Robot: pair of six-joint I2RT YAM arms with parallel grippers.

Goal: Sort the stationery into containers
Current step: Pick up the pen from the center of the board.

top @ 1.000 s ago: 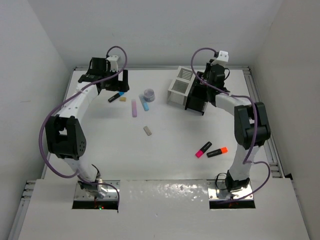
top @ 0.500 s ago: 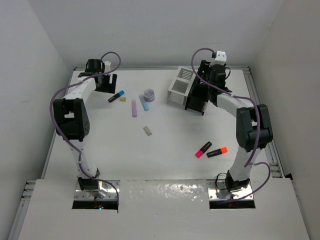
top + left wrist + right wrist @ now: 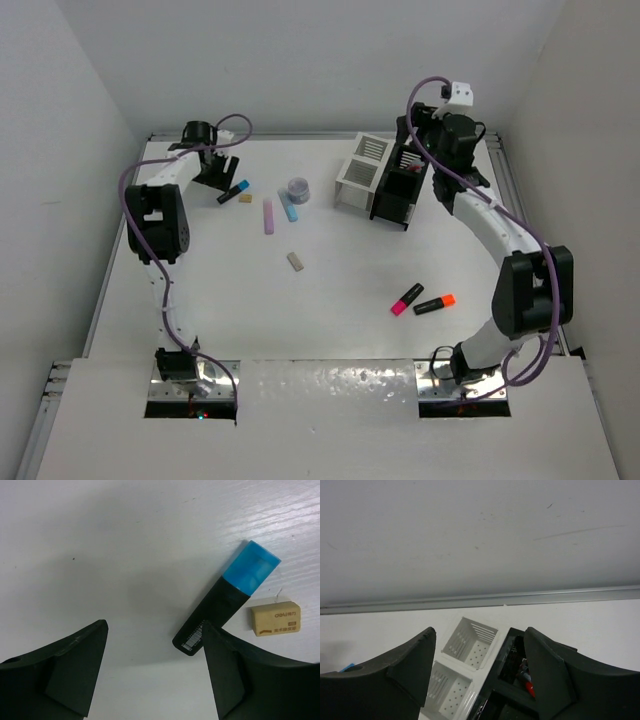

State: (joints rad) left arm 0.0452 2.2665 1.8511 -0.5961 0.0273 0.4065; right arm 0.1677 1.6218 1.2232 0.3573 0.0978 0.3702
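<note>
Blue-capped highlighter (image 3: 227, 602) flat beside beige eraser (image 3: 275, 618), white bin (image 3: 360, 172) joined to black bin (image 3: 398, 198)

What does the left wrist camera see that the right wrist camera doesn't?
Only left wrist: a whole black highlighter with blue cap and a beige block eraser. Only right wrist: the white slatted bin and the black slatted bin, with a red pen inside it. Both: the white tabletop, plus an open tool, the left tool and the right tool.

Blue-capped black highlighter (image 3: 225, 602) diagonal on white table (image 3: 100, 540), beige eraser (image 3: 275, 618) beside it (lettering up), left gripper (image 3: 154, 630) fingers apart
</note>
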